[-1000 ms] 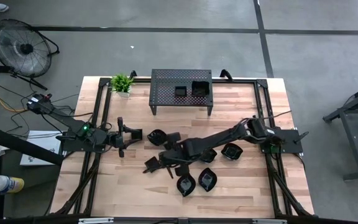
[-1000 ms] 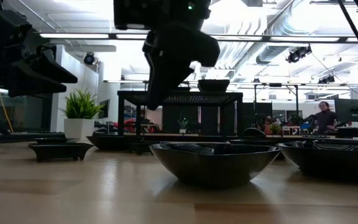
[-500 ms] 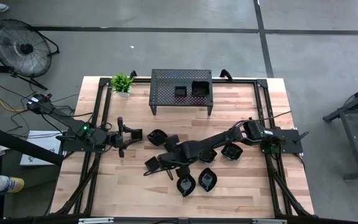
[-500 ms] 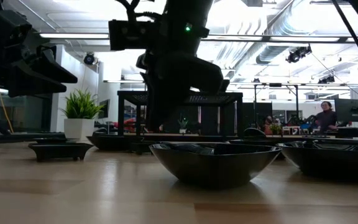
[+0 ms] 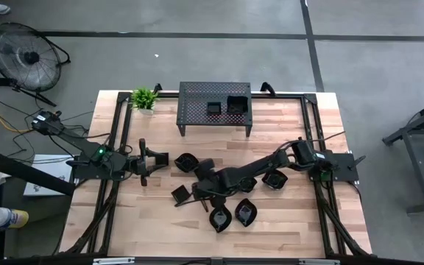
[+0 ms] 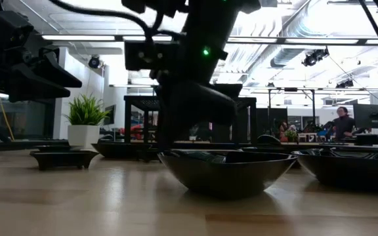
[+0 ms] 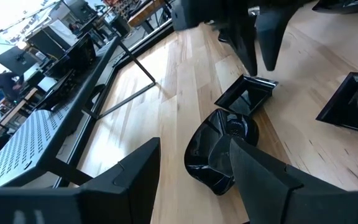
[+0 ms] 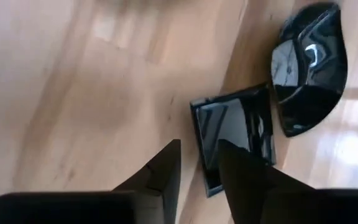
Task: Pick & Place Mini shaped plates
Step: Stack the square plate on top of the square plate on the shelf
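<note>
Glossy black leaf dishes (image 5: 219,218), two, lie nearest the desk's (image 5: 153,235) front edge. Behind them the right hand (image 5: 195,193), fingers parted and empty, hangs just over the rim of a square plate (image 5: 180,193), which rests on the desk beside a leaf-shaped dish (image 7: 219,149). A fingertip snagging that rim could flip the plate or knock its neighbour. The left hand (image 7: 194,149) waits open. About seven dishes show on the desk – some under the arm – and two on the far stand (image 5: 197,96).
</note>
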